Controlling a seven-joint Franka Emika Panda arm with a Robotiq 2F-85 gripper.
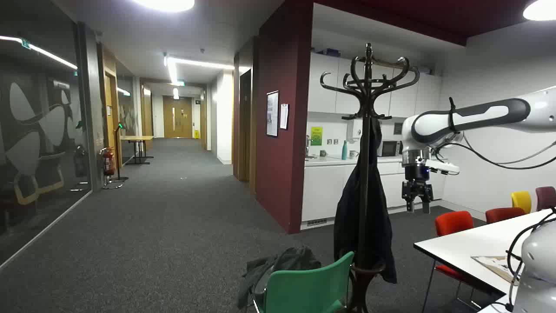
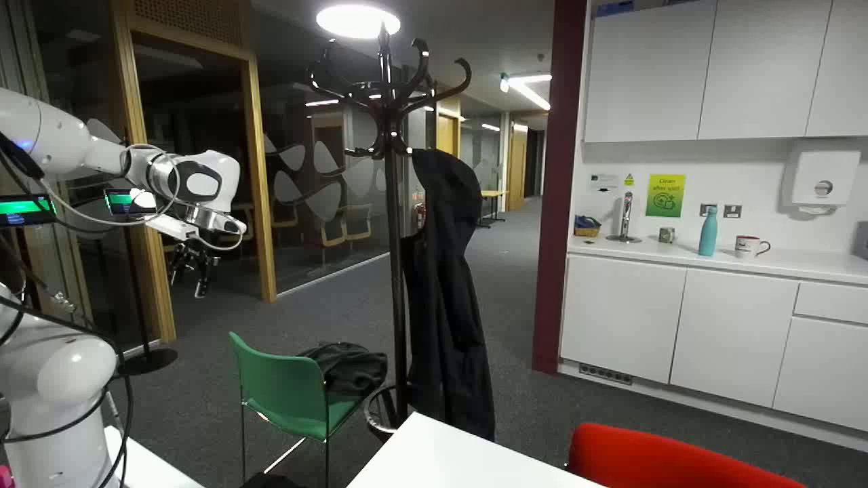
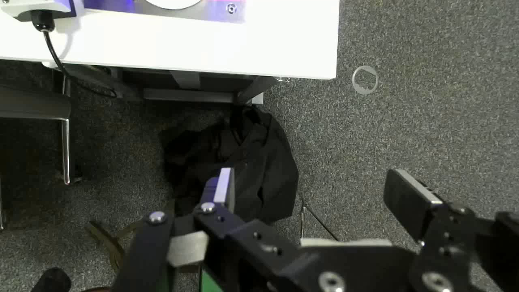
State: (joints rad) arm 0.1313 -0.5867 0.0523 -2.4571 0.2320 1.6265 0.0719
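Grey carpet (image 3: 425, 113) spreads beside the white table (image 3: 284, 48) — and on that carpet, in the wrist view, I see black fabric (image 3: 267, 162) near the table's edge, well below my gripper (image 3: 312, 186). Its fingers (image 3: 223, 186) stand wide apart; a green chair (image 2: 281, 379) sits beside the coat stand (image 2: 395, 271).

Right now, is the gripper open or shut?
The gripper is open: in the wrist view its fingers stand wide apart, with carpet visible between them and nothing held.

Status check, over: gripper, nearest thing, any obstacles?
Gripper open, nothing held. Dark cloth on floor below. Coat stand and green chair nearby, possible obstacles.
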